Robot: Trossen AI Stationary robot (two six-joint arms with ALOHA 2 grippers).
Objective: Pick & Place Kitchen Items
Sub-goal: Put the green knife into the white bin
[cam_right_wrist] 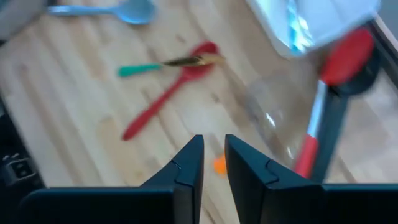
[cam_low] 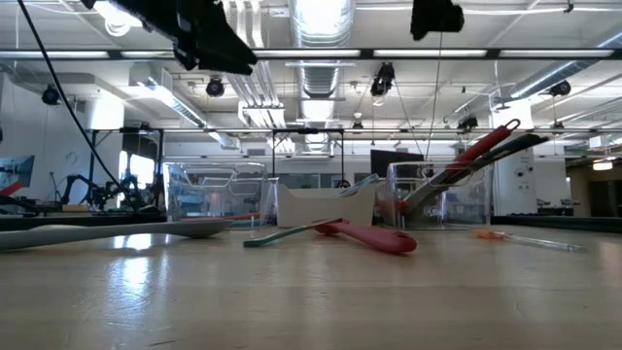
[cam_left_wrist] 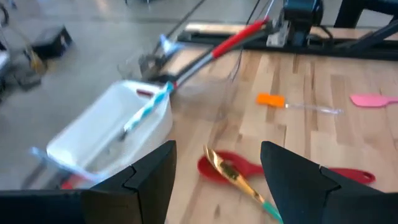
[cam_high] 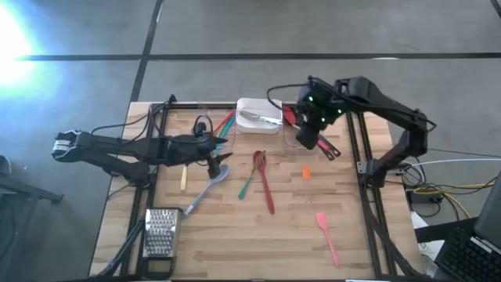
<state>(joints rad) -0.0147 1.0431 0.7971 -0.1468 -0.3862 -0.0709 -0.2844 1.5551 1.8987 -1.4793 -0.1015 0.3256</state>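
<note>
On the wooden table lie a red spoon (cam_high: 267,186), a gold spoon with a green handle (cam_high: 249,178) crossing it, a light blue spoon (cam_high: 207,189), a small orange utensil (cam_high: 307,172) and a pink spatula (cam_high: 328,236). My left gripper (cam_left_wrist: 214,186) hovers open above the table left of the red spoon (cam_left_wrist: 249,167), holding nothing. My right gripper (cam_right_wrist: 213,168) hangs high over the clear container (cam_right_wrist: 273,118) at the far right. Its fingers stand a narrow gap apart with nothing between them. A red utensil (cam_right_wrist: 345,59) leans in that container, handle up.
A white bin (cam_high: 249,104) with cutlery stands at the far middle. Beside it, on its left, is a second clear container (cam_high: 223,124) with red and green utensils. A metal grater (cam_high: 160,232) lies near the left front corner, a yellow piece (cam_high: 184,177) beside the left arm.
</note>
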